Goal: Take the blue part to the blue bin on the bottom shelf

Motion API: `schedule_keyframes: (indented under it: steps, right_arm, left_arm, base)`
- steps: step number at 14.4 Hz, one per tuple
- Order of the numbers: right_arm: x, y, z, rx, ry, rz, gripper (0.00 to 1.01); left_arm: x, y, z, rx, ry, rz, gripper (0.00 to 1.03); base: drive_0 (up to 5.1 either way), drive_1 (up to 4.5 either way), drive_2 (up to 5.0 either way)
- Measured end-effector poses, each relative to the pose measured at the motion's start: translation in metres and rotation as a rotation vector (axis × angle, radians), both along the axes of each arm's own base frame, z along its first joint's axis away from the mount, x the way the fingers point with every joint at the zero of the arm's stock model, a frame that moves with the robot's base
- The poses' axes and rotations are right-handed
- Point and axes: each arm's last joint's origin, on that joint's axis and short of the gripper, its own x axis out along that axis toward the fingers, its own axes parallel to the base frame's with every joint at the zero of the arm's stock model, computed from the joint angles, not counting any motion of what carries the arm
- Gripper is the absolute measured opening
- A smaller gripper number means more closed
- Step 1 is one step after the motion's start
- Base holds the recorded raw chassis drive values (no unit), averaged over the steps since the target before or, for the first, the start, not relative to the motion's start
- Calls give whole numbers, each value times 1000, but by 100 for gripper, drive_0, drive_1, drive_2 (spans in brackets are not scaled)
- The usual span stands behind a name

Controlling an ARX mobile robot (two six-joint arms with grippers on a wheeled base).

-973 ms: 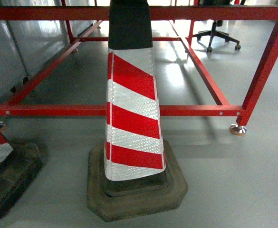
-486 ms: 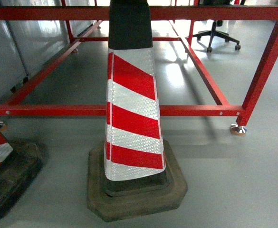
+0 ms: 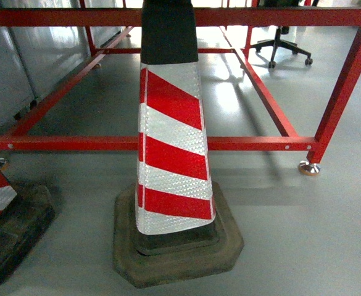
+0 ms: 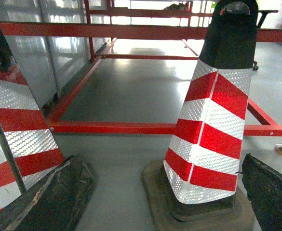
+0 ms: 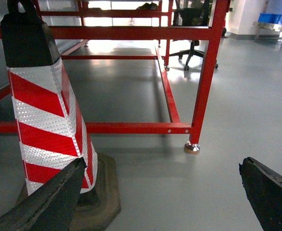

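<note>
One blurred blue bin (image 5: 275, 18), perhaps, far off

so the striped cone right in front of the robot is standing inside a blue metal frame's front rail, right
Not quite: the frame is red, not blue. The head view shows the red-and-white striped cone standing on its dark base in front of the red front rail.

Workshop: traffic cone (image 3: 171, 142), red frame (image 3: 254, 143)

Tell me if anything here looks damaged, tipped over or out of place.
Nothing stands out. The striped traffic cone stands upright on its base, beside the red frame. A second cone also stands upright.
</note>
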Motion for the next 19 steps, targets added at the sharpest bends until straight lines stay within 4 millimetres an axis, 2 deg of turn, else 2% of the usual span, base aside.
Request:
schedule_keyframes:
  steps: [19]
  right_arm:
    - [0, 0, 0, 0, 0, 0, 98]
  left_arm:
    - [0, 0, 0, 0, 0, 1, 98]
  base:
    - [0, 0, 0]
